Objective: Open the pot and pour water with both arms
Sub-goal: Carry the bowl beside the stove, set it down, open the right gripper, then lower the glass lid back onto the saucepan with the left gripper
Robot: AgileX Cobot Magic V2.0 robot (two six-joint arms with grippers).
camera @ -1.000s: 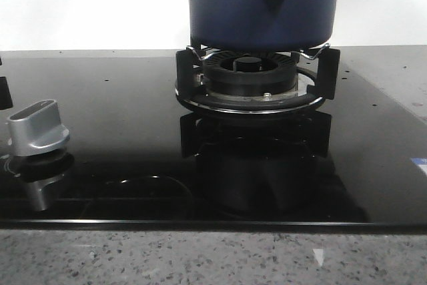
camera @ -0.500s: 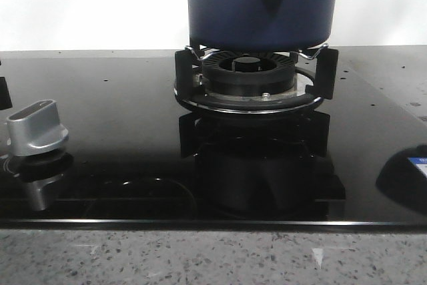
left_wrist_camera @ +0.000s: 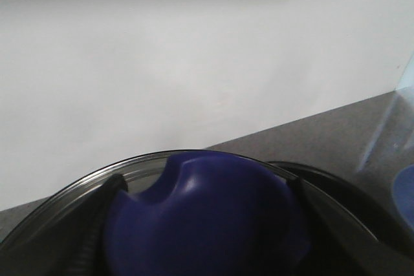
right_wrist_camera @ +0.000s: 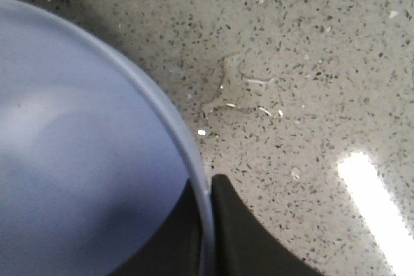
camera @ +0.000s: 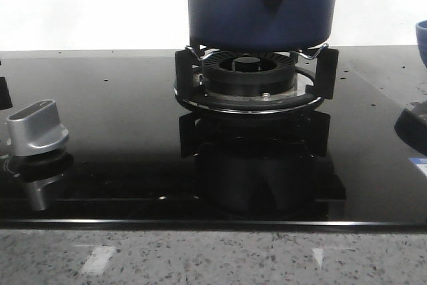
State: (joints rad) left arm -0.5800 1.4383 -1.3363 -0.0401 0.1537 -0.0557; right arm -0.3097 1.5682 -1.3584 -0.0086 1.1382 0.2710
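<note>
Pot point(camera: 260, 5) on burner point(camera: 248, 75), hands elsewhere

Navy pot point(camera: 227, 5) (matte); glossy black cooktop point(camera: 113, 131).

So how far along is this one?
Nothing looks finished: the pot sits on the burner, its top out of frame. In hand: the left gripper clasps the lid knob, and the right gripper pinches the bowl rim above the counter. Lifting the lid, if not already done, and pouring remain.
</note>
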